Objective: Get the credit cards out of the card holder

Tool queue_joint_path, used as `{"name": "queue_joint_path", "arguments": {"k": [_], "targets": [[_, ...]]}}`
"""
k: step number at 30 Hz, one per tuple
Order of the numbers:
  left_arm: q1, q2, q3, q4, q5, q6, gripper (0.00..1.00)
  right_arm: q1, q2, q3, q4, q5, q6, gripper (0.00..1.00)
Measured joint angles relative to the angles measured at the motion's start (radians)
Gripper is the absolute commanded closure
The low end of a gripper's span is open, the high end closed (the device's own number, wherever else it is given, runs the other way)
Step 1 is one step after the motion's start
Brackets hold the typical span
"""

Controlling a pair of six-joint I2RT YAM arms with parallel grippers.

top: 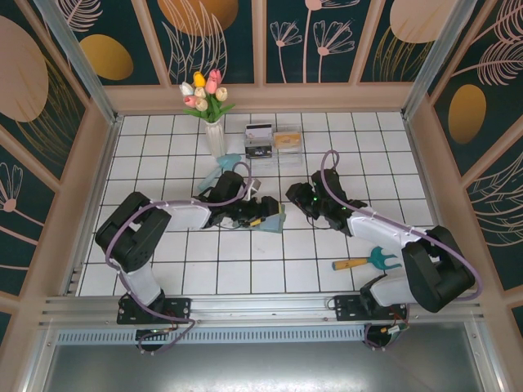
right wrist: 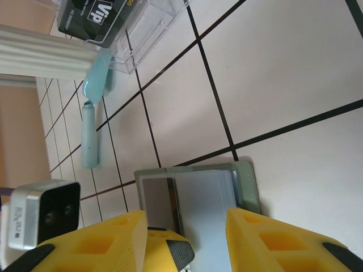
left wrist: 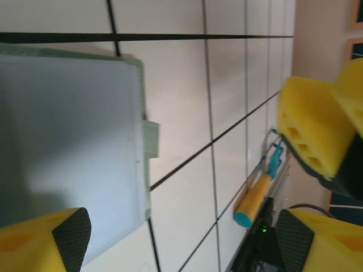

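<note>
Card holder (right wrist: 207, 198) lies open on the tiled desk (top: 245, 269), at the centre between both arms. Left gripper (left wrist: 181, 241) and right gripper (right wrist: 207, 246) both have jaws spread, grasping nothing. I expect the holder to be soft and floppy, and the credit cards (right wrist: 160, 204) stiff, thin and slick: pin one flap, pinch a card's exposed edge. I count one holder and one card face; any others I cannot count.
</note>
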Motion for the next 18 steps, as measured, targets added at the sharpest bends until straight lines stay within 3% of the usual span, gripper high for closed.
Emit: {"name": "queue_joint_path", "arguments": {"k": [14,18], "targets": [[0.005,-0.075,0.061,-0.170,-0.085,0.086,0.15,0.000,0.011,0.003,-0.001,-0.010,-0.006,0.57],[0.030,-0.158,0.070,-0.230,-0.159,0.120,0.25,0.004,0.055,0.036,-0.003,-0.029,-0.024,0.60]]}}
